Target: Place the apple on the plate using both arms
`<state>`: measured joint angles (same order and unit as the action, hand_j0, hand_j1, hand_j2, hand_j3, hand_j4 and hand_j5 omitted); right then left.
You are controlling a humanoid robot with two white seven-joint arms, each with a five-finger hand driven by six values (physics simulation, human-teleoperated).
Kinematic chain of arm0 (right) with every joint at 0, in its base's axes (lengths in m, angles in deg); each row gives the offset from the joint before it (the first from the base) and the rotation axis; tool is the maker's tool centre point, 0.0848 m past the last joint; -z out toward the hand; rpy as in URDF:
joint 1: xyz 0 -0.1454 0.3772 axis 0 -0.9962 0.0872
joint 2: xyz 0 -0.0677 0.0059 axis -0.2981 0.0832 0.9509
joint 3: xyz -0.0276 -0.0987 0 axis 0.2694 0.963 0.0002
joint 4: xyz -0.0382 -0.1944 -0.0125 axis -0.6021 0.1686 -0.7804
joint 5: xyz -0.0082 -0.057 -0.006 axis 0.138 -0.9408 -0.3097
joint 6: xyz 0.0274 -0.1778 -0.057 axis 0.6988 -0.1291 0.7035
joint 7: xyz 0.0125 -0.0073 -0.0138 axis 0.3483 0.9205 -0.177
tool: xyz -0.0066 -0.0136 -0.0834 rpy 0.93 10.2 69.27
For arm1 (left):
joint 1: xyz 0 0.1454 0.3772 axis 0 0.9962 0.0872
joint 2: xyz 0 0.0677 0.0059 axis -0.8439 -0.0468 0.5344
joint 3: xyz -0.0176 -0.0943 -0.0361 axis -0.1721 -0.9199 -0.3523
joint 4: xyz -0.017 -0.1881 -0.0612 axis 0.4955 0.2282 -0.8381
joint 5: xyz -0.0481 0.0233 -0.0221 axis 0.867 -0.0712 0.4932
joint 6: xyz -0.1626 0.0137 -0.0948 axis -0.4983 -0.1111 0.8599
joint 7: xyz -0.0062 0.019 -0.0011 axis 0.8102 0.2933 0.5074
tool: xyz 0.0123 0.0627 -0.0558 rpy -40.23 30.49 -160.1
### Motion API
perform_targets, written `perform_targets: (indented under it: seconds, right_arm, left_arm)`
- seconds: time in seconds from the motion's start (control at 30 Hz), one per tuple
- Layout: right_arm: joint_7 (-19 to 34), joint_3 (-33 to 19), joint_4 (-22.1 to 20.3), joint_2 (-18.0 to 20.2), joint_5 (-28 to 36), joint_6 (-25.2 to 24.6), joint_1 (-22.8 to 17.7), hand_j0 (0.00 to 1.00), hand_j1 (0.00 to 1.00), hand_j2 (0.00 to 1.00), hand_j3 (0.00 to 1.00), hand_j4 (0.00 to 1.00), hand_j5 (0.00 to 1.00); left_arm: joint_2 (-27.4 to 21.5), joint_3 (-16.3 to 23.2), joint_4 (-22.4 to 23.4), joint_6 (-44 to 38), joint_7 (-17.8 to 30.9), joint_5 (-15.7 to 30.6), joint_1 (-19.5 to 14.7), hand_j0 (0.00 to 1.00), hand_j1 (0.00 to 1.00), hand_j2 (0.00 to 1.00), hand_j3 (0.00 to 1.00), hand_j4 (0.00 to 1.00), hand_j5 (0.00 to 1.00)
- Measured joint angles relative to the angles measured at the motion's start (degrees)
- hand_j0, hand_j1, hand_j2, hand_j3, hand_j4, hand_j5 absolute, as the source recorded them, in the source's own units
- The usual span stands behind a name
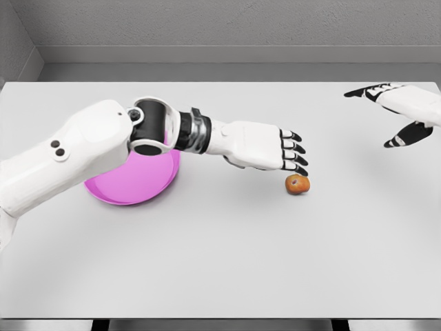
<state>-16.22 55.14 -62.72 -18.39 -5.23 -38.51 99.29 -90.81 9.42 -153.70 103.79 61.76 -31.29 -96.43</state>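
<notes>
The left hand (265, 146) hovers with fingers spread and empty, the apple (298, 184) just under its fingertips (300, 167); it should drop and wrap the apple fully before carrying it back to the pink plate (131, 183) behind its forearm. The right hand (403, 110) waits open, well off to the far side, over a plain white counter (227, 262) bounded by grey walls.

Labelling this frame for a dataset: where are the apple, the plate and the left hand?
apple (298, 184), head view, middle of its orange skin.
plate (131, 186), head view, bare pink inside below the forearm.
left hand (265, 146), head view, back of the palm.
</notes>
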Motion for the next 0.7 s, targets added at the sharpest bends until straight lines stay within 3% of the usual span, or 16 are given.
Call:
perform_targets:
  seconds: [0.27,0.57,0.7]
  right_arm:
    - [-0.06,-1.43,0.06,0.27,0.02,0.15,-0.79,1.00,1.00,1.00,1.00,1.00,1.00]
    - [-0.45,-1.87,0.06,0.01,0.11,-0.05,-1.58,1.00,1.00,1.00,1.00,1.00,1.00]
    - [-0.35,-1.86,0.46,-0.01,0.18,-0.20,-2.02,1.00,1.00,1.00,1.00,1.00,1.00]
  left_arm:
    - [5.15,3.96,2.02,-0.01,0.03,-0.88,-3.25,1.00,1.00,1.00,1.00,1.00,1.00]
    - [8.85,5.14,3.49,0.00,0.11,-11.26,-4.48,1.00,1.00,1.00,1.00,1.00,1.00]
    - [9.67,5.42,3.55,0.00,0.20,-13.27,-4.57,1.00,1.00,1.00,1.00,1.00,1.00]
